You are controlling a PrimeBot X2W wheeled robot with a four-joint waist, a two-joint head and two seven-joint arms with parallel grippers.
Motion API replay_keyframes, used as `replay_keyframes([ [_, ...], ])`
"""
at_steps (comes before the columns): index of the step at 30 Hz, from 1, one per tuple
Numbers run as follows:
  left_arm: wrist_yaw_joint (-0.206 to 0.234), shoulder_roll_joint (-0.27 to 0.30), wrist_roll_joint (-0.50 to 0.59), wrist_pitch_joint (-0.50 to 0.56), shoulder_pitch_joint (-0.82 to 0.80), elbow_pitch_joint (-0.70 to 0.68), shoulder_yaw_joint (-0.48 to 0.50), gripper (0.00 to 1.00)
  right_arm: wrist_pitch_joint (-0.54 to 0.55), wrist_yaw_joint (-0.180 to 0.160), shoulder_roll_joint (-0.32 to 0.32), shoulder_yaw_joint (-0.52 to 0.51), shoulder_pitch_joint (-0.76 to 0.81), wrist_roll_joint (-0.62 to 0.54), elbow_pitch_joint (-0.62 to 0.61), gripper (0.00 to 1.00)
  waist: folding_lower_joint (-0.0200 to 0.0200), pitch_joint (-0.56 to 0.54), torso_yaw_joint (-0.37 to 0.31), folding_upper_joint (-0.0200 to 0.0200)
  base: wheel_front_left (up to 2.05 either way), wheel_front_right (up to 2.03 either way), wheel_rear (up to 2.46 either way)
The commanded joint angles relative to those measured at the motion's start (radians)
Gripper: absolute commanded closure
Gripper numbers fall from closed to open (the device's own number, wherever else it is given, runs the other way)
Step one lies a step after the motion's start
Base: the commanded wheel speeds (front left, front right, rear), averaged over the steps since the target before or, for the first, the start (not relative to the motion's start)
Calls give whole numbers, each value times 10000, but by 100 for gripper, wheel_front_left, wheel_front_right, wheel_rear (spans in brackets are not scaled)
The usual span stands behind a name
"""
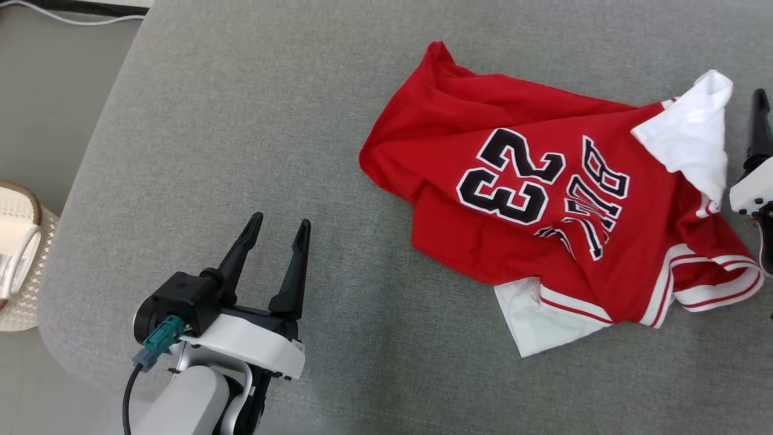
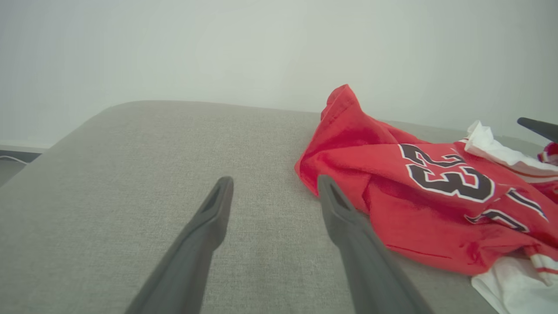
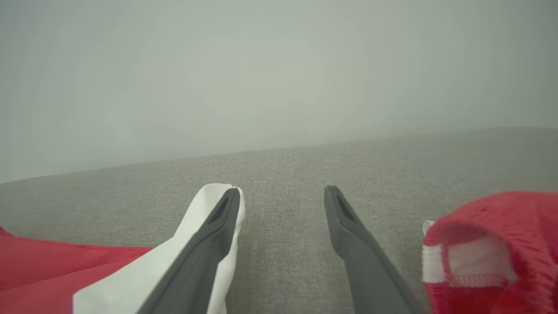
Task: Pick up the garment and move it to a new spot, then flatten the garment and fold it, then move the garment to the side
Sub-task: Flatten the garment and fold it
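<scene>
The garment point(image 1: 447, 121) is a red jersey with a black "23" and white trim. It lies crumpled on the right half of the grey cushion point(image 1: 241, 121). A white sleeve stands folded up at its right end. My left gripper point(image 1: 281, 220) hovers open over bare cushion, well left of the jersey; the left wrist view shows the garment point(image 2: 436, 218) just right of the left gripper point(image 2: 274, 181). My right gripper point(image 3: 281, 192) is open at the jersey's right end. White cloth point(image 3: 130, 283) leans on the outside of its left finger, nothing sits between the fingers, and a red hem point(image 3: 501, 218) lies to its right.
The cushion's rounded edge runs down the left side, with floor beyond it. A woven basket point(image 1: 18, 254) stands on the floor at far left. A grey cable point(image 1: 72, 18) crosses the top left corner. Bare cushion stretches left of and in front of the jersey.
</scene>
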Motion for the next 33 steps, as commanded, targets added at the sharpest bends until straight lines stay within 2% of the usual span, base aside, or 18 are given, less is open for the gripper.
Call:
replay_keyframes([
  [1, -1, 320, 145, -98, -268, -192, 418, 0, -195, -2, -19, 210, 336, 12, -365, 0, 0, -238, -271, 0, 0, 0, 0],
  [4, 69, 451, 171, -61, -185, -244, 449, 0, -213, -2, 2, 217, 841, -78, -1321, 0, 0, -481, -594, 0, 0, 0, 0],
  [9, 235, 691, 188, 79, 12, -386, 522, 0, -217, -2, 229, -179, 2311, -636, -3614, 0, 0, -920, -1069, 0, 0, 0, 0],
  [10, 324, 795, 174, 144, 139, -450, 572, 0, -217, -2, 449, -324, 3051, -1029, -4588, 0, 0, -1101, -1241, 0, 0, 0, 0],
  [18, 685, 1251, 143, 452, 708, -841, 747, 0, -219, -2, 1529, -516, 5794, -3094, -7940, 0, 0, -1757, -1725, 0, 0, 0, 0],
  [25, 988, 1501, 143, 658, 1156, -1140, 827, 0, -219, -2, 2216, -594, 7508, -4310, -9603, 0, 0, -2261, -1881, 0, 0, 0, 0],
  [33, 1335, 1809, 87, 913, 1784, -1492, 935, 0, -219, -2, 2632, -509, 9104, -4430, -10333, 0, 0, -2867, -2041, 0, 0, 0, 0],
])
